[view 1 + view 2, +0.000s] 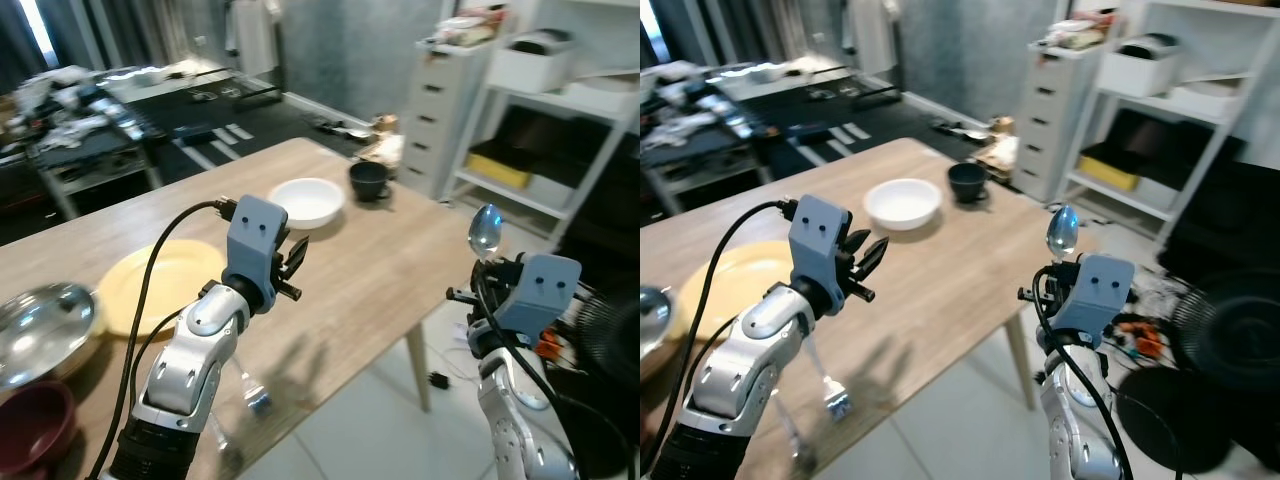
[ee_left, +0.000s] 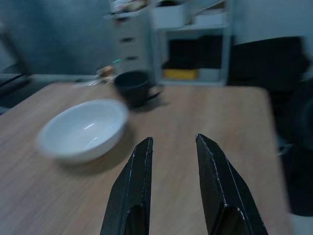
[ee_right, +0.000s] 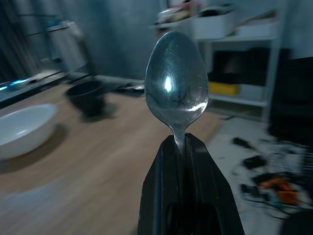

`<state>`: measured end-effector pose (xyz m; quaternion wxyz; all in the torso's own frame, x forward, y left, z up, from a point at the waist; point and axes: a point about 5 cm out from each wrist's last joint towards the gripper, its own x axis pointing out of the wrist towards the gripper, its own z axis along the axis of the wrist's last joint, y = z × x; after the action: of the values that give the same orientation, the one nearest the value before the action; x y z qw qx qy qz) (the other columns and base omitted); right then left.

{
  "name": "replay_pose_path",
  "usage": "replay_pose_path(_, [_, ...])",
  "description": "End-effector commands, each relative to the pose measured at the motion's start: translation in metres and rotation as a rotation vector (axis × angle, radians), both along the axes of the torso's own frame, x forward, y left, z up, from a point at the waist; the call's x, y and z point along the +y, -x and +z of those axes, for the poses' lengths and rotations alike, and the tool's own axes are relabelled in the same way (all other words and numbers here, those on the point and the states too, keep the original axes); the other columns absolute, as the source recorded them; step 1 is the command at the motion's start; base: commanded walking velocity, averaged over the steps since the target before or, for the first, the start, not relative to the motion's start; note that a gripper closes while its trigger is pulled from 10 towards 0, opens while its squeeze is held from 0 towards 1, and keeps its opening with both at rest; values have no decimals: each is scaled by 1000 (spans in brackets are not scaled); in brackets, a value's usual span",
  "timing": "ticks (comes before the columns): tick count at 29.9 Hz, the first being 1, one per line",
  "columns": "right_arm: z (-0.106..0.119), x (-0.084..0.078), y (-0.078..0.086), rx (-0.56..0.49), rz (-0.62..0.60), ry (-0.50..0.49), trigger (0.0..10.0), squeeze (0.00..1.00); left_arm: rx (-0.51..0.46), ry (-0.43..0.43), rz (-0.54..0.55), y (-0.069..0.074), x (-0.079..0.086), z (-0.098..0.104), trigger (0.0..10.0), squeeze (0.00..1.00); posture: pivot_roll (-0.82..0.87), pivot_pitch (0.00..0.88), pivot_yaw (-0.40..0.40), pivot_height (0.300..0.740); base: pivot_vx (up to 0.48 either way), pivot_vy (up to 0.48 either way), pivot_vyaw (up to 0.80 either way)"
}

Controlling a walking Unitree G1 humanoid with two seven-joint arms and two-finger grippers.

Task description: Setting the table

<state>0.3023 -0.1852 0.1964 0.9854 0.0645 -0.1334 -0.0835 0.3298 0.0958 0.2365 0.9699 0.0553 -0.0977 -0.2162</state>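
Observation:
My right gripper (image 1: 490,264) is off the wooden table's (image 1: 385,270) right edge, shut on the handle of a silver spoon (image 1: 485,230) that stands upright, bowl up (image 3: 177,85). My left gripper (image 1: 292,262) hovers open above the middle of the table with nothing between its fingers (image 2: 139,176). Just beyond it sits a white bowl (image 1: 308,201), and a black cup (image 1: 368,180) is behind that near the far corner. A yellow plate (image 1: 160,280) lies on the table to the left of my left arm.
A shiny metal bowl (image 1: 40,330) and a dark red bowl (image 1: 30,425) sit at the table's near left. A fork-like utensil (image 1: 828,392) lies near the front edge. White drawers (image 1: 445,100) and shelves (image 1: 560,120) stand beyond the table, and cables litter the floor on the right.

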Motion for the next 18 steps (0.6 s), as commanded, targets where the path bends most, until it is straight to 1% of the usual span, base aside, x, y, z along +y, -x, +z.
replay_pose_path(1, [-5,0,1,24,-5,-3,10000,0,19,-12,2,1,1,-5,10000,0,30,60,115,740,0,0,-800])
replay_pose_path(18, [-8,-1,1,36,-13,-6,10000,0,21,-13,-6,1,1,-6,10000,0,28,67,119,740,0,0,-800])
